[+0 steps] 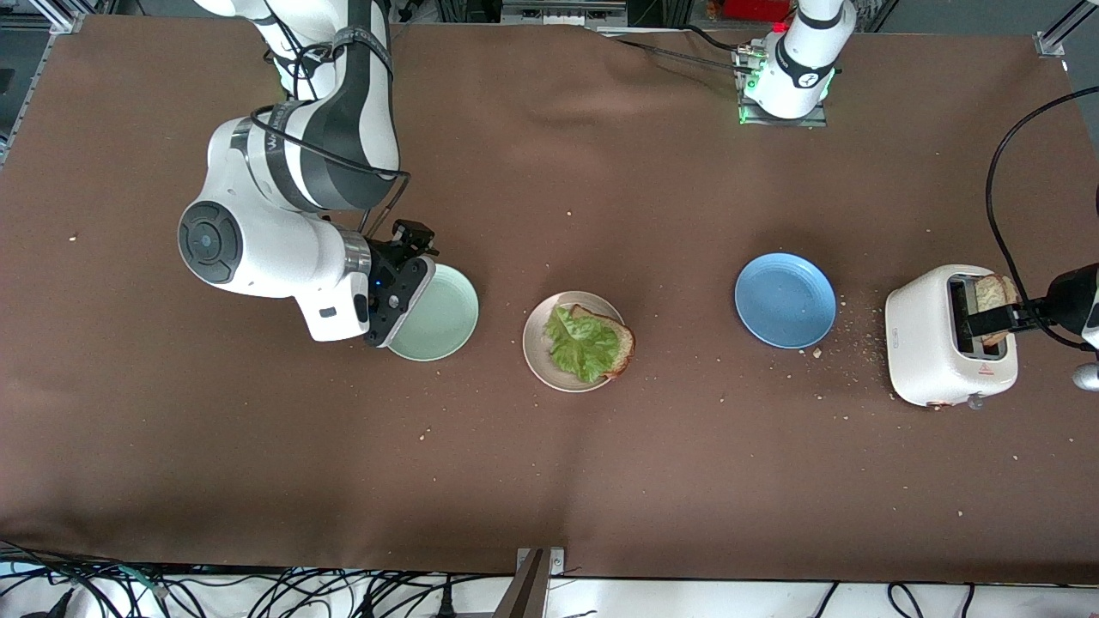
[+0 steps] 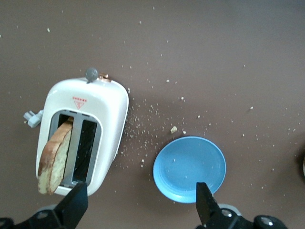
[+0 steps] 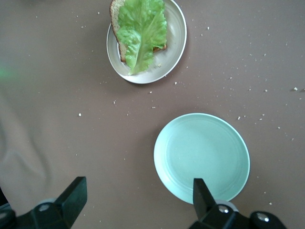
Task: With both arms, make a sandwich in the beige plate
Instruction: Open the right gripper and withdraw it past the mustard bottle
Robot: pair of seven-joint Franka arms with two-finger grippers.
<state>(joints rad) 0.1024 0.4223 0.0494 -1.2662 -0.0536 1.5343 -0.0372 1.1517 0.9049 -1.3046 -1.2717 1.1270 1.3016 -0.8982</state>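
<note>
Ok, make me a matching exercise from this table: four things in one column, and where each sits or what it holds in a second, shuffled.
Things:
1. beige plate
2. blue plate
3. toaster
4. mint-green plate

Descriptions:
A. holds nothing, beside the toaster
B. has a bread slice sticking out of a slot
C. partly under the right pincer
D. carries bread topped with lettuce

Pairs: 1-D, 2-A, 3-B, 4-C
</note>
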